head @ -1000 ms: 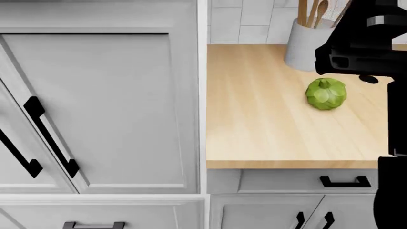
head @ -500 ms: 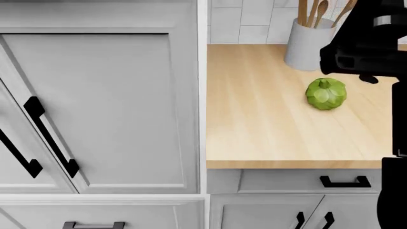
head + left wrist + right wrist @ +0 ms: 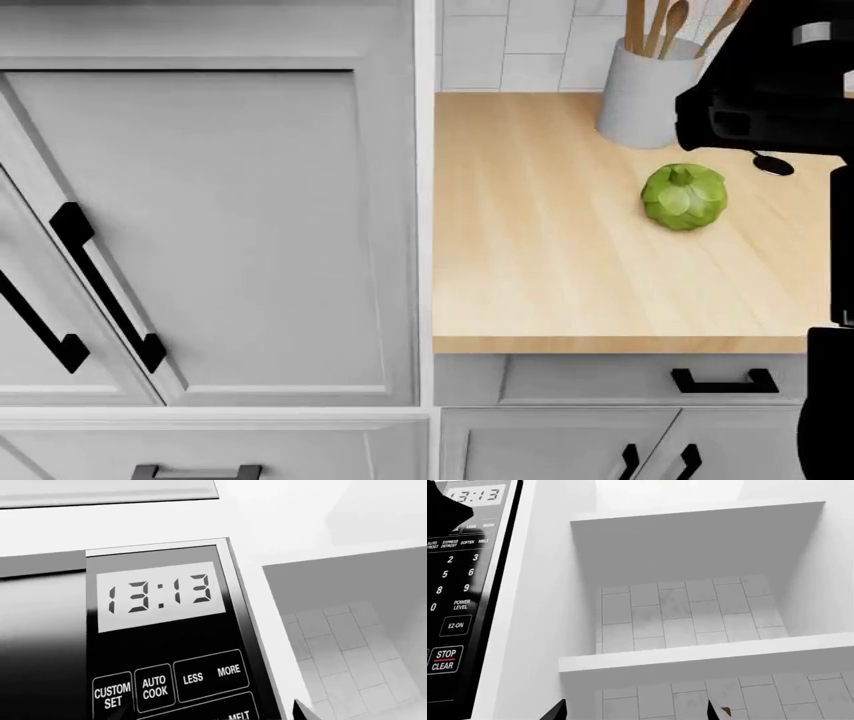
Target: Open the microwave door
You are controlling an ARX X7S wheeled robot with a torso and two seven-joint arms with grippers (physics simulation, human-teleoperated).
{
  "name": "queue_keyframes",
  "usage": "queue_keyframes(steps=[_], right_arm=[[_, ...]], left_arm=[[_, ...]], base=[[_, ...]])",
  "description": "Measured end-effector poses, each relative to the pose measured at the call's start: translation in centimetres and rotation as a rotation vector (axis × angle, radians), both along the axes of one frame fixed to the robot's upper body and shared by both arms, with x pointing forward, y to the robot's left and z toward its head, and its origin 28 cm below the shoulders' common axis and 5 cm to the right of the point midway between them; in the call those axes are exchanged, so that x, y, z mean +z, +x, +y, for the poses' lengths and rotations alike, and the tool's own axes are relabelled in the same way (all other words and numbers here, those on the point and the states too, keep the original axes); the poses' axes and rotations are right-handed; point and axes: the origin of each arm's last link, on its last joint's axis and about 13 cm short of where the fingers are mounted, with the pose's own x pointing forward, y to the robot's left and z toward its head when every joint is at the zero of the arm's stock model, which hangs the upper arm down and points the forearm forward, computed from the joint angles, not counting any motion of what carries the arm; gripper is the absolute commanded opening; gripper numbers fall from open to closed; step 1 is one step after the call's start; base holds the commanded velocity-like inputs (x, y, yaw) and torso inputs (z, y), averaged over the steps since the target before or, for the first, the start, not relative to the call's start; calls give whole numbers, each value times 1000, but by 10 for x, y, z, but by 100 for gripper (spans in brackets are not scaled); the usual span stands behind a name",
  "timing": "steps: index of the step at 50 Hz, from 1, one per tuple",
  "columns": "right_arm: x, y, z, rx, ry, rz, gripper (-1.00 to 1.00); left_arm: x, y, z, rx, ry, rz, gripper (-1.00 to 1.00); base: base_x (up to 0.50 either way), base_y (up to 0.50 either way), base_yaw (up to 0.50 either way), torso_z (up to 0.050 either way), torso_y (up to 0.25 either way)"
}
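- The microwave [image 3: 160, 645] filled most of the left wrist view: its control panel [image 3: 167, 630] showed a clock display [image 3: 160, 596] reading 13:13, with buttons marked CUSTOM SET, AUTO COOK, LESS and MORE below it. The dark door [image 3: 40, 645] lay beside the panel and looked shut.
- The right wrist view caught the same panel's number keypad [image 3: 454, 575] at one edge, next to an open white shelf [image 3: 707, 655] backed by tiles.
- In the head view, a pale grey utensil holder [image 3: 643, 92] stood at the back of the wooden counter [image 3: 561, 270], holding wooden spoons [image 3: 654, 25].
- A green artichoke [image 3: 685, 196] sat on the counter near the holder, apart from it.
- The right arm [image 3: 774, 90] hung dark over the counter's right side.
- Neither claw's fingers showed clearly; I could not tell how wide either stood.
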Motion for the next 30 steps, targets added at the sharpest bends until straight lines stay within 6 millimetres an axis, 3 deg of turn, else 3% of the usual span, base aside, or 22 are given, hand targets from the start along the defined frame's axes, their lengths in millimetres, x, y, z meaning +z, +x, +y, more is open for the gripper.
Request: queue_keyframes(steps=[15, 30], right_arm=[[0, 0, 1, 1, -2, 0, 100], [1, 1, 4, 7, -6, 1, 100]], left_arm=[[1, 1, 26, 43, -83, -3, 100], [-6, -36, 39, -27, -147, -55, 100]], base=[[0, 0, 0, 0, 0], [0, 0, 0, 0, 0]])
